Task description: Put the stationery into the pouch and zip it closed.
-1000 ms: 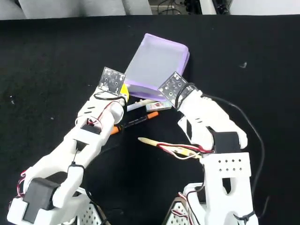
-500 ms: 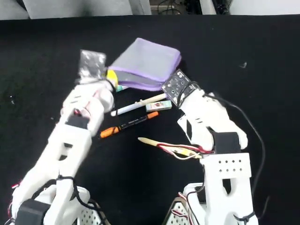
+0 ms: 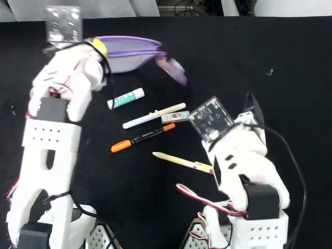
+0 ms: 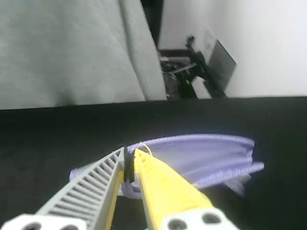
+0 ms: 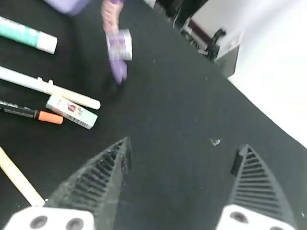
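My left gripper (image 3: 101, 49) is shut on the edge of the purple pouch (image 3: 130, 52) and holds it in the air over the far left of the table; its jaws pinch the pouch rim (image 4: 192, 151). A purple strap with a tag (image 5: 117, 46) dangles from the pouch. On the table lie a green-and-white marker (image 3: 126, 98), a white pen (image 3: 154, 115), a small eraser box (image 3: 175, 118), an orange-capped black pen (image 3: 142, 138) and a cream stick (image 3: 181, 161). My right gripper (image 5: 184, 143) is open with nothing in it, to the right of the stationery.
Black cloth covers the table (image 3: 290, 62), with free room on the right and far right. Red and white wires (image 3: 194, 193) run along the right arm's base near the front edge.
The left arm has lifted the pouch up and toward the far left, uncovering the green-and-white marker. The right gripper has drawn back from the pouch and risen.
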{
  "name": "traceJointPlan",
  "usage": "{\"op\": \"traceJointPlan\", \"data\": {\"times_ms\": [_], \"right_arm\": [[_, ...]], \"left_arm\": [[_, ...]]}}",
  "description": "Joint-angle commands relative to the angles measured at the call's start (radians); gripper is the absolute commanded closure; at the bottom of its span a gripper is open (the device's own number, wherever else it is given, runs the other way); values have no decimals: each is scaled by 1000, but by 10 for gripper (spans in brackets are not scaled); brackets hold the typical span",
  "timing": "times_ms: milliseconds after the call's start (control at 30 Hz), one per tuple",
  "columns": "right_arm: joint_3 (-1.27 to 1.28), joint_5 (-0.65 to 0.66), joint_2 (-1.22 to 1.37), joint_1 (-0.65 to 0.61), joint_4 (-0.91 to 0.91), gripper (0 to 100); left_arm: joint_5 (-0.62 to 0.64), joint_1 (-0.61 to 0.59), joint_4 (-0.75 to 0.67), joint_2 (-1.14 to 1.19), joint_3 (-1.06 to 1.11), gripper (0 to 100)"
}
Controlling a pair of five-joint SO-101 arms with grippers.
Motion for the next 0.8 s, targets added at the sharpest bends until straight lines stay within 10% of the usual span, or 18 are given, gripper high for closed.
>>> {"op": "traceJointPlan", "data": {"times_ms": [0, 433, 767], "right_arm": [[-48, -11, -12, -6, 20, 667], [-24, 221, 266, -164, 269, 670], [217, 381, 526, -181, 54, 670]], "left_arm": [[17, -56, 91, -41, -182, 973], [15, -297, 325, -34, -229, 973], [14, -369, 321, -43, -68, 973]]}}
